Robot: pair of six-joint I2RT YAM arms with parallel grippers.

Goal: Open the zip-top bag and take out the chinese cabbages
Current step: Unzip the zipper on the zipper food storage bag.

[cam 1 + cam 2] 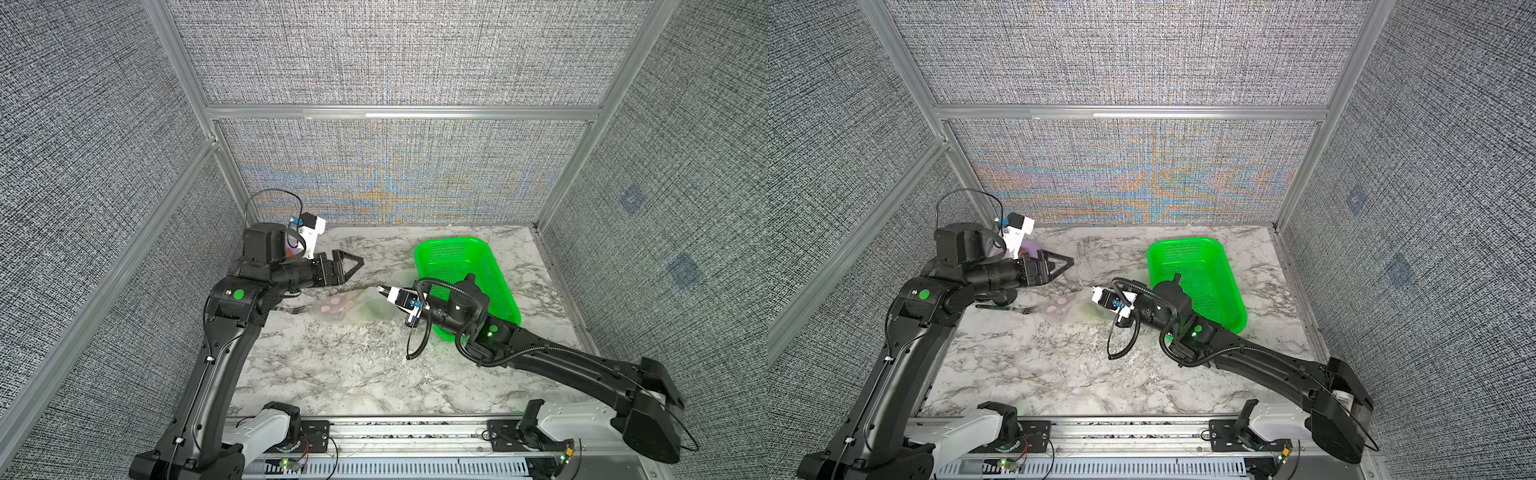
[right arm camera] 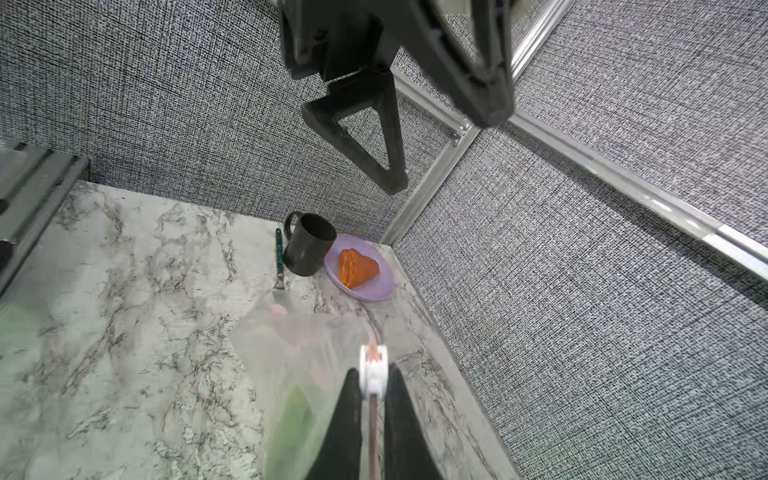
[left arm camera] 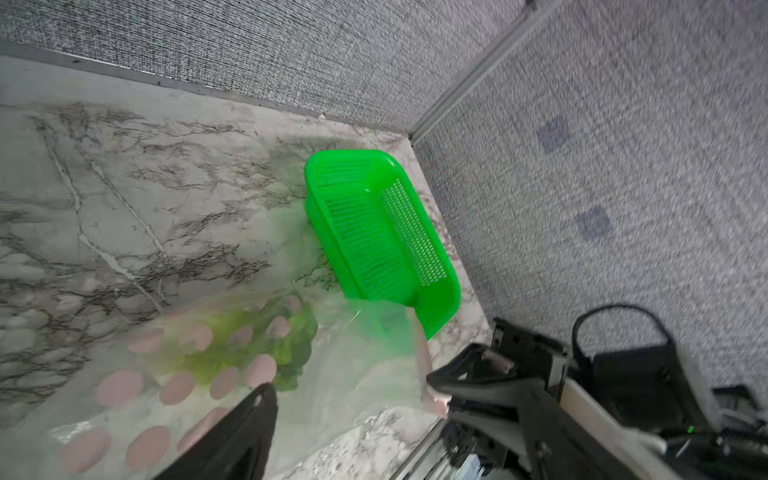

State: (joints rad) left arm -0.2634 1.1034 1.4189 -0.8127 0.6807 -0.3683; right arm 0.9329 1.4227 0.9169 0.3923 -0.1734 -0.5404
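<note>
The zip-top bag [image 1: 347, 306] hangs from my right gripper above the marble table between the arms, clear with pink blobs [image 3: 120, 386]. The chinese cabbages show as a leafy green head [image 3: 253, 349] inside the plastic, blurred green in the right wrist view [image 2: 295, 411]. My right gripper [image 2: 373, 376] is shut on the bag's pale pink zip edge, with the white slider [image 2: 374, 365] pinched between its fingertips. My left gripper [image 1: 359, 262] hangs open just above and behind the bag, touching nothing, with its two fingers spread in the right wrist view [image 2: 444, 149].
A green mesh basket [image 1: 449, 242] stands right of the bag, partly under the right arm. At the back left corner are a dark mug [image 2: 309, 249], a purple plate [image 2: 376, 293] bearing an orange pastry [image 2: 357, 268], and a fork [image 1: 291, 309].
</note>
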